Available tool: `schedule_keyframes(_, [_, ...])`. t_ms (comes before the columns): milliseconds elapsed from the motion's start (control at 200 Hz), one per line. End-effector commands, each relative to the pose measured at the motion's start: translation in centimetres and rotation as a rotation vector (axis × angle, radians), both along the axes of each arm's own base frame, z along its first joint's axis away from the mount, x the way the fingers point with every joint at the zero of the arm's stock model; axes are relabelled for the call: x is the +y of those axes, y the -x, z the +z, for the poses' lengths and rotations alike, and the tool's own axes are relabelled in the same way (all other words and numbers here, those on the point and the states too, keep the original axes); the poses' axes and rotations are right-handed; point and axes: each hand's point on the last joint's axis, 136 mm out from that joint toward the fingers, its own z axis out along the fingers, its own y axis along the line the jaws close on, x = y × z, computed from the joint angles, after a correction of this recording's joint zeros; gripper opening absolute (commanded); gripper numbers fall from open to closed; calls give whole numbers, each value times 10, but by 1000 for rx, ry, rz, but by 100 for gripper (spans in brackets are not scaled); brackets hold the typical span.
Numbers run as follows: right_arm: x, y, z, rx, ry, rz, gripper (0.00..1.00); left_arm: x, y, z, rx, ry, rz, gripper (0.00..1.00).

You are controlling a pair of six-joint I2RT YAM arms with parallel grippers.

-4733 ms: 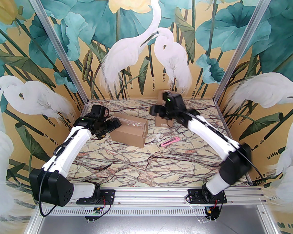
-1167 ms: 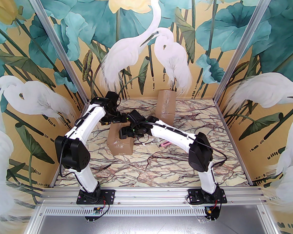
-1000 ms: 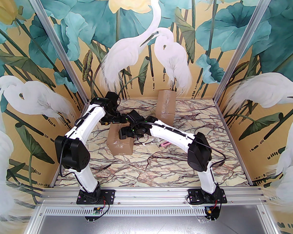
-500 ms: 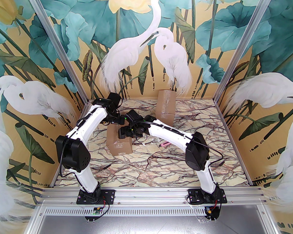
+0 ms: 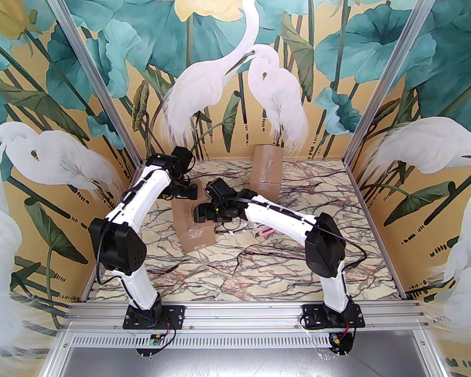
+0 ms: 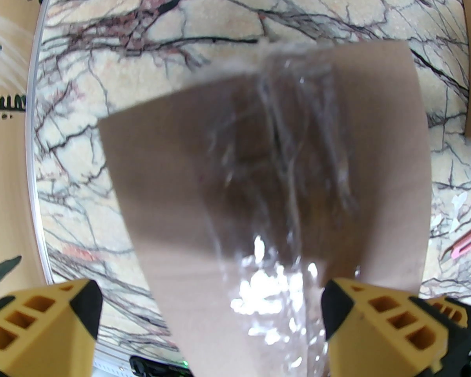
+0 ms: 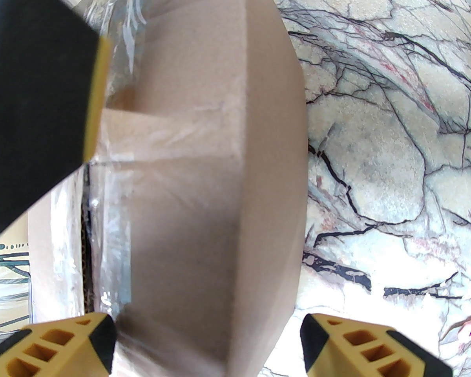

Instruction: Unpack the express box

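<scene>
The express box (image 5: 194,232) is a brown carton sealed with clear tape, lying on the marble table left of centre, its near end turned a little to the right. My left gripper (image 5: 188,193) hangs over its far end. In the left wrist view the yellow fingers (image 6: 43,328) stand wide apart and open over the taped top of the box (image 6: 267,163). My right gripper (image 5: 200,214) is at the box's right side. Its fingers (image 7: 357,348) are open, astride the long edge of the box (image 7: 204,194). The left gripper's black pad (image 7: 35,104) shows above it.
A second taped carton (image 5: 266,169) lies lengthwise with its far end at the back wall. A pink utility knife (image 5: 266,232) lies on the table under the right forearm, also seen as a pink knife (image 6: 469,242) right of the box. Painted walls close three sides.
The box has turned, its near end swinging to the right. Both grippers stayed at its far half and shifted slightly apart; both remain open.
</scene>
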Motion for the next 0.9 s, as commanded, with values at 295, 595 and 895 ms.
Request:
schedule_keyframes(295, [-22, 1, -36, 61, 116, -27, 83, 0, 37, -34, 141, 61, 75, 98])
schedule_keyframes(595, [-26, 0, -44, 88, 141, -44, 83, 3, 42, -45, 187, 37, 58, 88])
schedule_keyframes(895, [-27, -1, -43, 85, 138, -51, 83, 12, 55, -76, 266, -17, 74, 91])
